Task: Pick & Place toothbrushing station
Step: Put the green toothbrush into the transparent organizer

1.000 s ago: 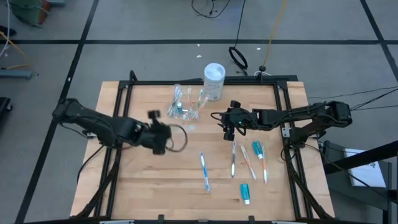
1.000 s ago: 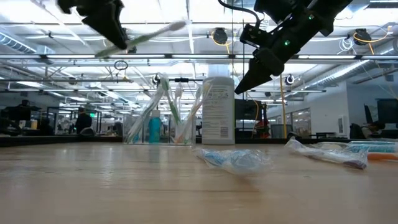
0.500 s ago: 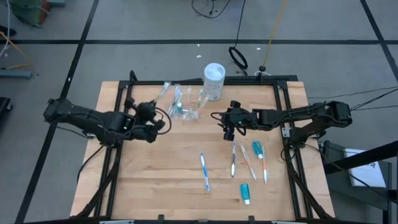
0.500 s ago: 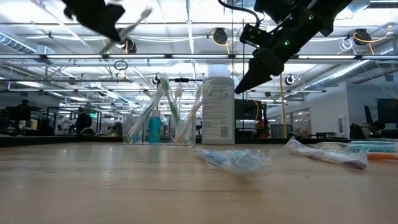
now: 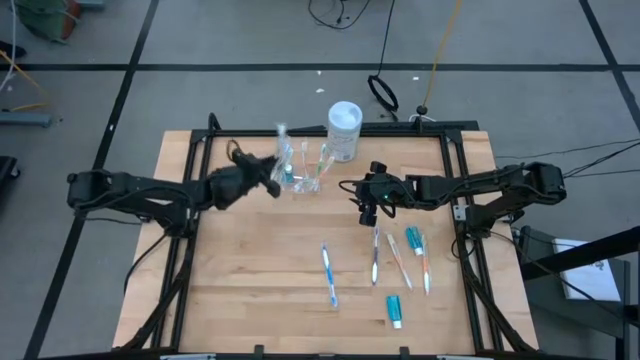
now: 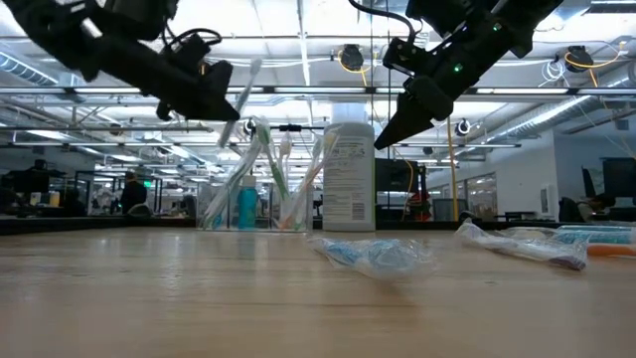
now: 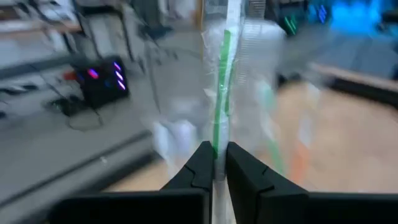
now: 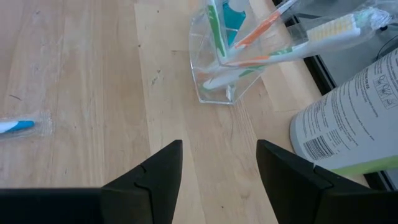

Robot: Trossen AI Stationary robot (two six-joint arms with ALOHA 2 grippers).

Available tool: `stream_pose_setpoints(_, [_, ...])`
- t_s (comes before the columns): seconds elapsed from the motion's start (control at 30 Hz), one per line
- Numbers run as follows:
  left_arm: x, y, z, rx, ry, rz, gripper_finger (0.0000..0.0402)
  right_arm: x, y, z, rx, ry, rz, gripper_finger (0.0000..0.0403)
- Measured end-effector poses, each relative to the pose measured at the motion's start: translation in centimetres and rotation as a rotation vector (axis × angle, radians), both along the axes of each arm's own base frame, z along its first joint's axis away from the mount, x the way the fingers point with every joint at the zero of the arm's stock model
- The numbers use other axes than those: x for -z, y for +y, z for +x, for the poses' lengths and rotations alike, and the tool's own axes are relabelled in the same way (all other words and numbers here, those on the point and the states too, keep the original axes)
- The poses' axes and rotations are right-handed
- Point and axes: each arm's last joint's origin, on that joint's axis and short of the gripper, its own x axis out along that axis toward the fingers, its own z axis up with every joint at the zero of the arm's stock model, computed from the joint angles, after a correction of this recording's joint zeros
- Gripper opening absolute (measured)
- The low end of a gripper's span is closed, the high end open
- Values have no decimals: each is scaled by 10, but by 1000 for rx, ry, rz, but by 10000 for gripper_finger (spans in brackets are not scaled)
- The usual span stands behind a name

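Observation:
The toothbrushing station (image 5: 300,176), a clear holder with upright compartments, stands on the table at the far middle (image 6: 260,189) (image 8: 225,70). It holds several toothbrushes and a blue tube. My left gripper (image 5: 264,172) (image 6: 225,105) hangs just left of the station, shut on a wrapped green-and-white toothbrush (image 5: 281,138) (image 6: 244,91) (image 7: 221,74). My right gripper (image 5: 366,205) (image 6: 390,131) (image 8: 217,163) waits open above the table, right of the station, with nothing between its fingers. My left gripper pinches the wrapped toothbrush's handle (image 7: 217,138) between its two fingers. The fingers come nearly level from the table's left side and lie across the brush. The brush stands steeply, a little tilted, clear of the table, its upper end above the station's left side.
A white lidded tub (image 5: 344,128) (image 6: 348,174) stands right behind the station. Several loose wrapped toothbrushes (image 5: 328,276) (image 5: 376,255) (image 5: 418,256) and two small tubes (image 5: 394,310) lie on the table's near right part. A black frame rail (image 5: 330,131) runs along the far edge.
My left gripper has swung toward the table's far edge, rolling as it went. The toothbrush, held throughout, has turned from slanting nearly level to steeply upright beside the station.

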Motion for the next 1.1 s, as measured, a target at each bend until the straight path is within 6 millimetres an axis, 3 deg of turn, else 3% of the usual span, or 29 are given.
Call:
stream_pose_setpoints(0.2, [23, 20, -15, -7, -122, -79, 29, 0, 0, 0, 0, 1, 0, 196])
stream_pose_setpoints(0.3, [42, 21, -18, -30, -81, -142, 14, 0, 0, 0, 0, 1, 0, 196])
stream_pose_setpoints(0.43, [50, 22, -12, -10, -42, -106, 9, 0, 0, 0, 0, 1, 0, 196])
stream_pose_setpoints(0.7, [76, 28, -7, -63, 112, -118, 49, 0, 0, 0, 0, 1, 0, 196])
stream_pose_setpoints(0.93, [81, 29, -7, -67, 145, -121, 54, 0, 0, 0, -1, 7, -1, 196])
stream_pose_setpoints(1.1, [88, 27, -10, -73, 166, -225, 55, 2, 1, -1, -2, 25, 2, 196])
